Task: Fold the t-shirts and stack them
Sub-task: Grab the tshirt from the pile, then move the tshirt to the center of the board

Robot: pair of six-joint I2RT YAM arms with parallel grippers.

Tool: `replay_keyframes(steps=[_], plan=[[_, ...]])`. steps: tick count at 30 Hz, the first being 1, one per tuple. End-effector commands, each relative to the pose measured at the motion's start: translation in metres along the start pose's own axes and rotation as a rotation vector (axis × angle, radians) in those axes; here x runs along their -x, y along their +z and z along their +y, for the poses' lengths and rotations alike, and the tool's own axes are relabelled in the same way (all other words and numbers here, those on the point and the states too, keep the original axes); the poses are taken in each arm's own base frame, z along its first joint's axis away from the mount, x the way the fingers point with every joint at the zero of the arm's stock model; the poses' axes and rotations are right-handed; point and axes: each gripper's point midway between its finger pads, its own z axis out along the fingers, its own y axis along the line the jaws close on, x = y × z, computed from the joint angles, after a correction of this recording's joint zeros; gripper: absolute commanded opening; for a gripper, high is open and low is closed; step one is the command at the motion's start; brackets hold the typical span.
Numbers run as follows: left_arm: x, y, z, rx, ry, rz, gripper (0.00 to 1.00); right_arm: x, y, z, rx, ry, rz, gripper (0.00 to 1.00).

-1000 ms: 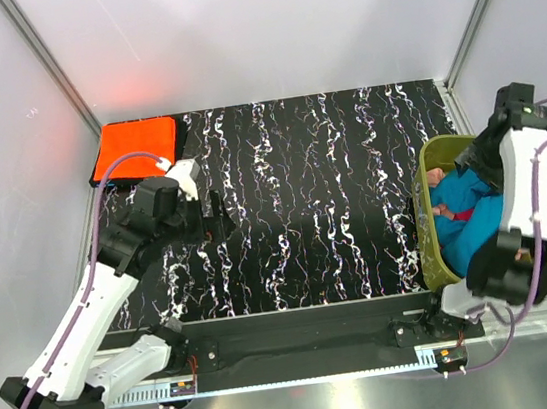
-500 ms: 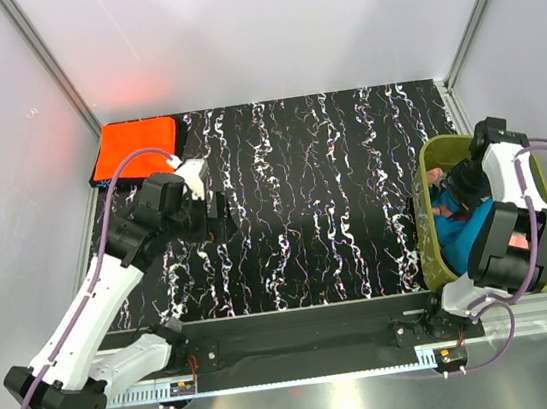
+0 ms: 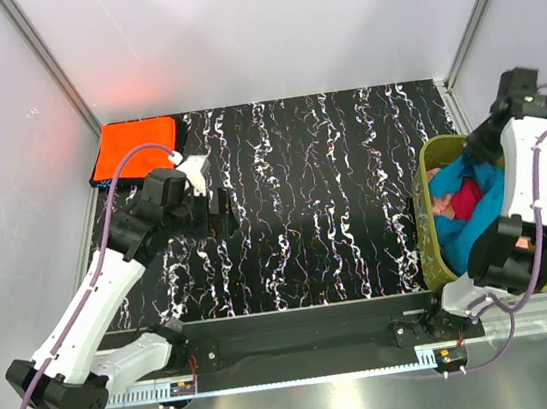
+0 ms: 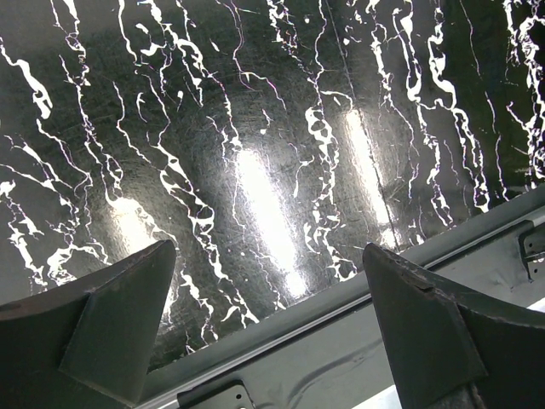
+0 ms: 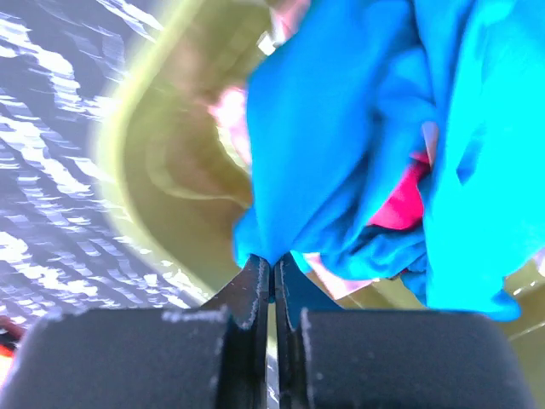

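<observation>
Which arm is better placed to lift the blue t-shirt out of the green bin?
Right. The right gripper is shut on the blue t-shirt at the bin; the left gripper is open over the table, far away.

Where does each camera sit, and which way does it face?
Top: high behind the arms, looking down at the table, orange shirt and bin; both arms show.
Left wrist: on the left arm, facing the table's near edge; the open left gripper shows.
Right wrist: on the right arm, facing the bin; the right gripper shows, shut on the teal shirt.
Shared: top and right wrist both show bin and teal shirt.
</observation>
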Motion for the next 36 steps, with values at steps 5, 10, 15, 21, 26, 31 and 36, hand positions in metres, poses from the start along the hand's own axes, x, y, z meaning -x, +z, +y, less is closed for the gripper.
replay_keyframes(steps=[5, 10, 15, 21, 26, 31, 36], plan=[[0.022, -0.021, 0.001, 0.010, -0.071, -0.104, 0.99, 0.053, -0.186, 0.048, 0.349, -0.078, -0.348, 0.00], [0.017, -0.032, -0.001, -0.010, -0.148, -0.118, 0.99, 0.064, -0.333, 0.109, 0.832, -0.159, -0.584, 0.00], [0.013, -0.045, -0.007, -0.039, -0.203, -0.139, 0.99, 0.058, -0.453, 0.157, 1.393, -0.160, -0.669, 0.00], [0.007, -0.061, -0.014, -0.085, -0.275, -0.178, 0.99, 0.034, -0.550, 0.187, 1.892, -0.153, -0.510, 0.00], [0.007, -0.073, -0.014, -0.081, -0.321, -0.212, 0.99, -0.017, -0.534, 0.252, 2.012, -0.162, -0.169, 0.00], [0.009, -0.094, 0.009, 0.049, -0.355, -0.284, 0.99, -0.144, -0.436, 0.307, 1.781, -0.326, 0.199, 0.01], [-0.001, -0.111, 0.030, 0.160, -0.384, -0.312, 0.99, -0.270, -0.280, 0.288, 1.325, -0.556, 0.430, 0.39]])
